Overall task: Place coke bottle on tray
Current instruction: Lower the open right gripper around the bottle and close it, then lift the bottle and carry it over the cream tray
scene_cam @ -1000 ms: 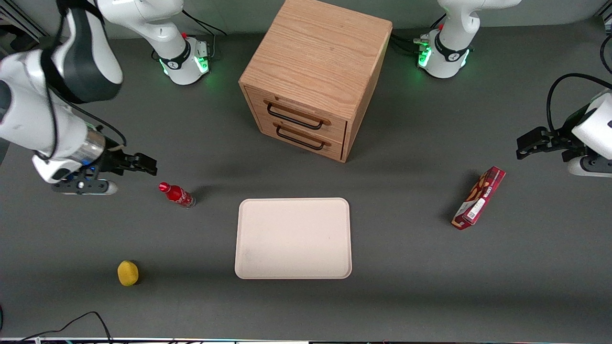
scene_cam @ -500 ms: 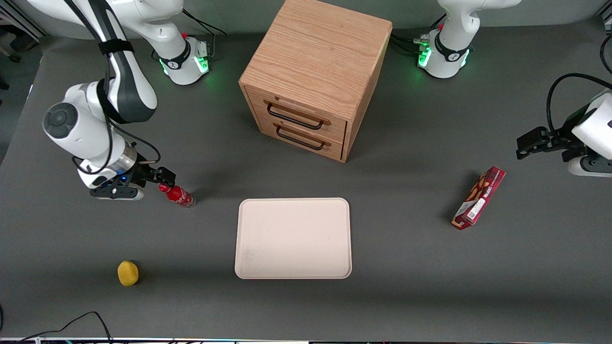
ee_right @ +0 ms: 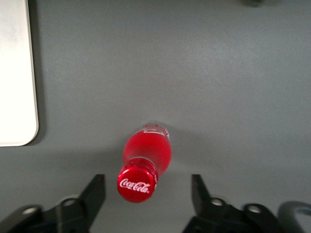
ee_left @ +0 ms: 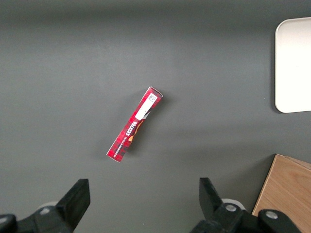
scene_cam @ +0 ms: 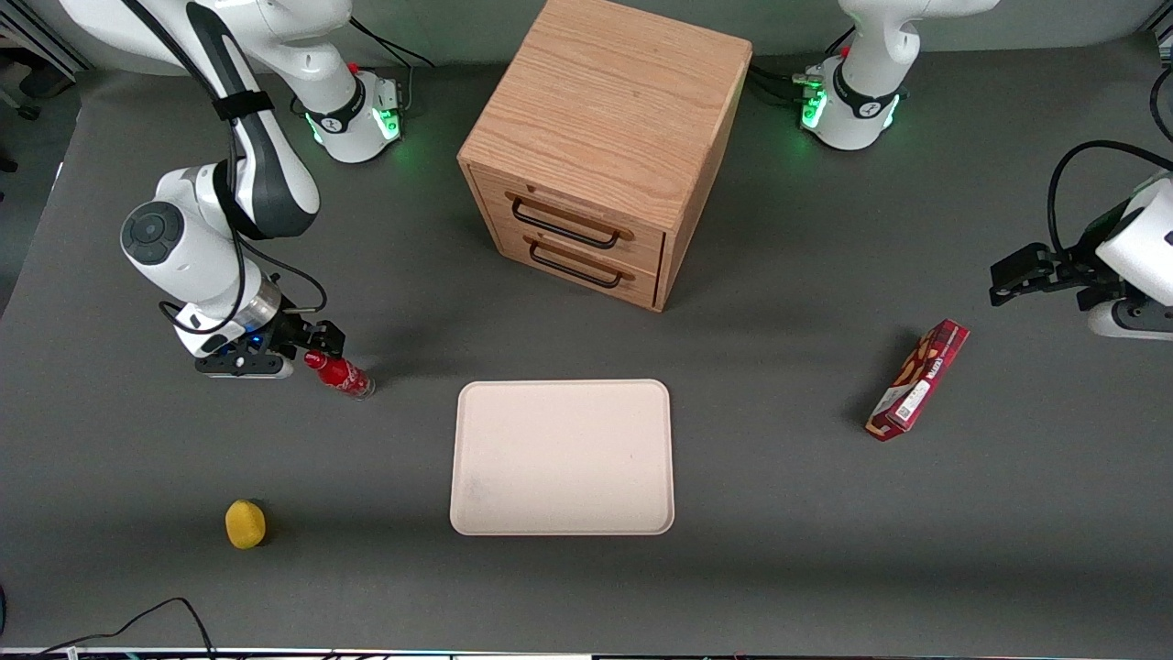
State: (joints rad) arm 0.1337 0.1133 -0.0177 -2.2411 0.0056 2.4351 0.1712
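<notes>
The coke bottle [scene_cam: 341,374] is small and red with a red cap. It stands on the grey table beside the tray [scene_cam: 562,456], toward the working arm's end. My right gripper [scene_cam: 316,345] is open just above it. In the right wrist view the bottle [ee_right: 146,158] sits between the two fingers [ee_right: 96,190], with its cap level with the fingertips and touching neither. The gripper [ee_right: 146,188] holds nothing. The pale beige tray, whose corner shows in the right wrist view [ee_right: 17,73], carries nothing.
A wooden drawer cabinet [scene_cam: 605,147] stands farther from the front camera than the tray. A yellow lemon-like object [scene_cam: 245,523] lies nearer the camera than the bottle. A flat red snack box [scene_cam: 918,379] lies toward the parked arm's end and shows in the left wrist view [ee_left: 135,124].
My right gripper has come down and moved toward the bottle, from well short of it to over its cap. The bottle and tray have not moved.
</notes>
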